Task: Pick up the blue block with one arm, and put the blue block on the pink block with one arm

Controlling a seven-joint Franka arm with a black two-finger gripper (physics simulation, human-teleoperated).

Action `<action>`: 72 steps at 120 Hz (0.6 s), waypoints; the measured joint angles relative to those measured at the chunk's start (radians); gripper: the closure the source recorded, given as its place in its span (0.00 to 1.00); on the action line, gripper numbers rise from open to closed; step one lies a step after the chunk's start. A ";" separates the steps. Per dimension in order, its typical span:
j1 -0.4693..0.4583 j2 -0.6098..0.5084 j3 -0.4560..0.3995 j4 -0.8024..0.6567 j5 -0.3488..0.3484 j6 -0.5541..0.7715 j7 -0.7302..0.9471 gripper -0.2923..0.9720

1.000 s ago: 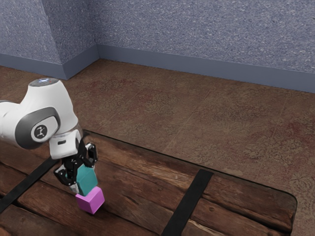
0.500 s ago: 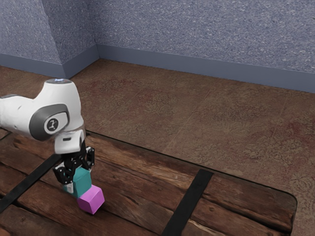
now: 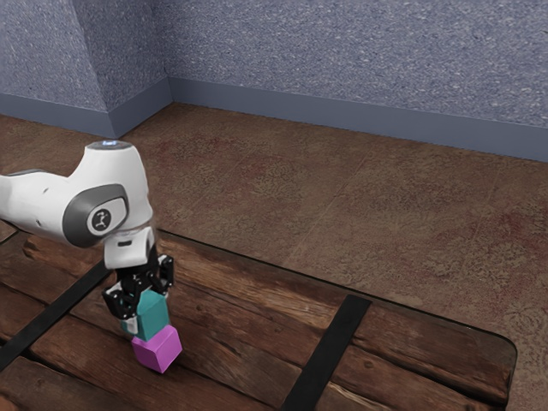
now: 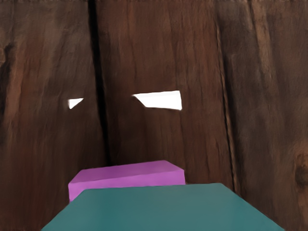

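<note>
A teal-blue block (image 3: 154, 315) is held upright between the fingers of my black gripper (image 3: 142, 301), which is shut on it. Its underside rests on or just above the top of the pink block (image 3: 157, 349), which sits on the wooden table near the front edge at the exterior view's left. In the wrist view the blue block (image 4: 163, 209) looms close under my hand, and the pink block (image 4: 127, 178) pokes out from beneath it.
The table is dark wooden planks (image 3: 257, 334) crossed by two black strips (image 3: 330, 355) (image 3: 47, 312). Brown floor and a grey textured wall (image 3: 342, 51) lie behind. Open planks stretch toward the exterior view's right.
My hand with the blue block has shifted slightly toward the exterior view's right and up from beside the pink block to sit over its top. The pink block has stayed in place.
</note>
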 joint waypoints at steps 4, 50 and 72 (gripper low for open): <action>0.000 -0.005 0.000 -0.003 0.000 0.002 0.001 0.48; 0.010 0.001 -0.001 -0.003 -0.001 0.011 0.013 0.48; 0.007 0.008 0.000 -0.002 -0.003 0.012 0.018 0.41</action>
